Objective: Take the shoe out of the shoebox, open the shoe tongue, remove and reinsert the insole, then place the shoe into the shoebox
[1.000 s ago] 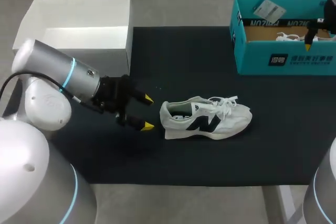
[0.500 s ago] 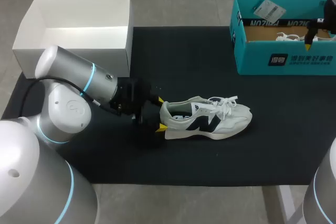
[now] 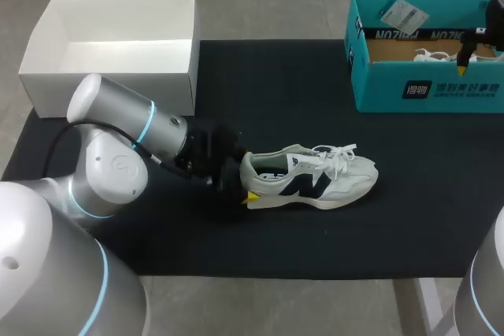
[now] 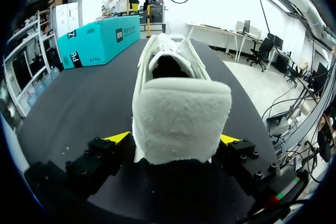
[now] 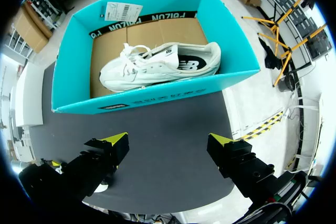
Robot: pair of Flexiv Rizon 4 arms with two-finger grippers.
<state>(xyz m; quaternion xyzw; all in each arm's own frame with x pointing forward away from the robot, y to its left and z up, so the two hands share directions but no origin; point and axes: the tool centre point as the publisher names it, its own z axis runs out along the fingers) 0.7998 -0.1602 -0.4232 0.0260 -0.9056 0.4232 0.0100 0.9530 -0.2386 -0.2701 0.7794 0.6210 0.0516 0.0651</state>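
Observation:
A white sneaker with a dark side logo [image 3: 311, 179] stands on its sole in the middle of the black mat, toe to the right. My left gripper [image 3: 242, 180] is at its heel, open. In the left wrist view the padded heel [image 4: 178, 108] fills the gap between that gripper's [image 4: 173, 138] spread fingers. The teal shoebox [image 3: 425, 88] stands at the back right with a second white shoe [image 5: 157, 66] lying inside. My right gripper [image 5: 168, 140] hangs open above the box's near wall [image 5: 157, 100], holding nothing.
A white open box [image 3: 110, 60] stands at the back left, partly off the mat. The black mat [image 3: 315, 241] covers the table between the two boxes. A paper tag [image 5: 123, 10] lies on the teal box's far rim.
My left arm has moved right to the shoe, and its open fingers now straddle the heel. The shoe and my right arm have stayed put.

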